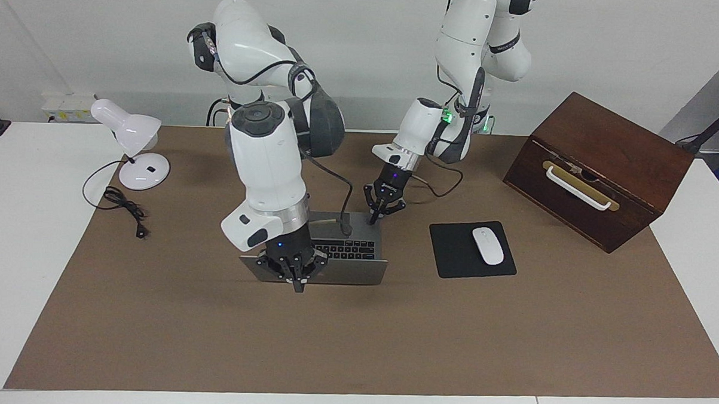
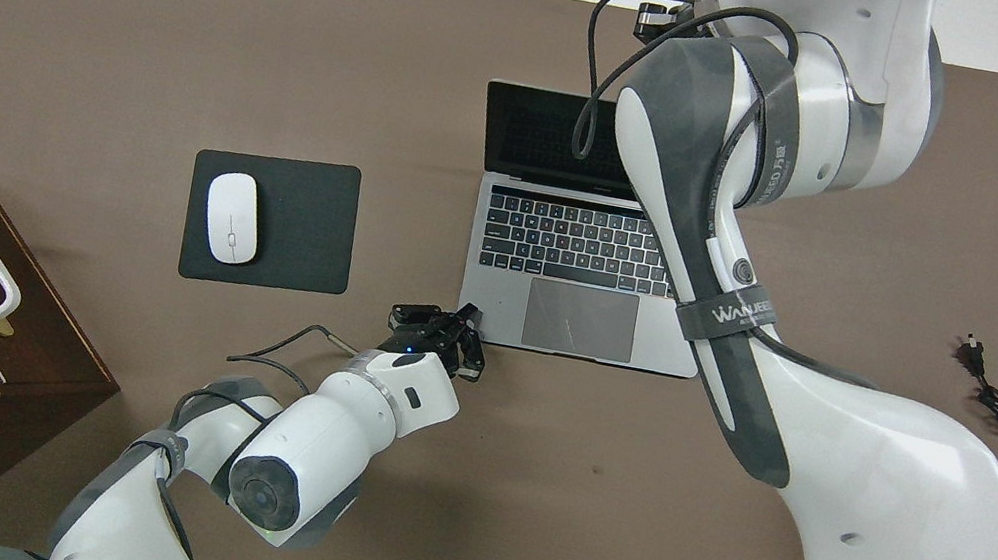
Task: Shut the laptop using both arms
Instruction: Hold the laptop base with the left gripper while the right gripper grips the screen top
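The silver-grey laptop [image 1: 346, 249] lies open in the middle of the brown mat, its dark screen [image 2: 534, 134] upright and facing the robots. Its keyboard and trackpad [image 2: 581, 319] show in the overhead view. My right gripper [image 1: 298, 282] hangs fingers down, shut, at the lid's outer face [image 1: 357, 272]; I cannot tell if it touches. The right arm [image 2: 726, 257] hides that gripper in the overhead view. My left gripper [image 1: 373, 217] is shut, with its tip at the base's corner nearest the robots on the mouse pad's side. It also shows in the overhead view [image 2: 458, 329].
A black mouse pad [image 1: 453, 253] with a white mouse [image 1: 488, 245] lies beside the laptop toward the left arm's end. A dark wooden box [image 1: 600, 168] with a white handle stands past it. A white desk lamp [image 1: 135, 152] with a black cord sits at the right arm's end.
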Controlling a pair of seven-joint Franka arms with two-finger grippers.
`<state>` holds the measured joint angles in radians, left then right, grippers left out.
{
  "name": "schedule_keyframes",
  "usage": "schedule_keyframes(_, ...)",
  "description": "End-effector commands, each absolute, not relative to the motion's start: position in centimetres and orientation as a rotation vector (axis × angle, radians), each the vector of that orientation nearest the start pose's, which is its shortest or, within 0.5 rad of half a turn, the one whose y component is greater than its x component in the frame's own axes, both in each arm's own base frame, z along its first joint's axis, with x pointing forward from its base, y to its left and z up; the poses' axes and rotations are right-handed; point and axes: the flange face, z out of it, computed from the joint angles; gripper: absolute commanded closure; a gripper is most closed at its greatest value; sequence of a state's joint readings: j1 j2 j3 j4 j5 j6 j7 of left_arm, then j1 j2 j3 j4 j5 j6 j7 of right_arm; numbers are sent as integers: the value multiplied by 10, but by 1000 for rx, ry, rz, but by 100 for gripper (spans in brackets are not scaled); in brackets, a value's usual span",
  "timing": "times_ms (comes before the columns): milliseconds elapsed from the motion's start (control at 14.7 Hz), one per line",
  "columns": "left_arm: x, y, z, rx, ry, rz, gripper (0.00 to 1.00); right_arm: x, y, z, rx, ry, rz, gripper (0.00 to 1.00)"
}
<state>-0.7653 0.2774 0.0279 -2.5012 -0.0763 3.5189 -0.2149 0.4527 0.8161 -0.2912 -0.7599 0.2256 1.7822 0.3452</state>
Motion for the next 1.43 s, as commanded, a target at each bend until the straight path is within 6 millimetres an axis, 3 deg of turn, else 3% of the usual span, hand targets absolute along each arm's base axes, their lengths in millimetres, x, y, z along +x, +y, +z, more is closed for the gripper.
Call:
schedule_keyframes(0, 373, -322, 240, -3174, 757, -1008, 100, 736, 247, 493, -3034, 160, -272, 100)
schedule_keyframes(1361, 370, -318, 230, -3108, 893, -966, 100, 729, 243, 485, -3024, 183, -129, 100)
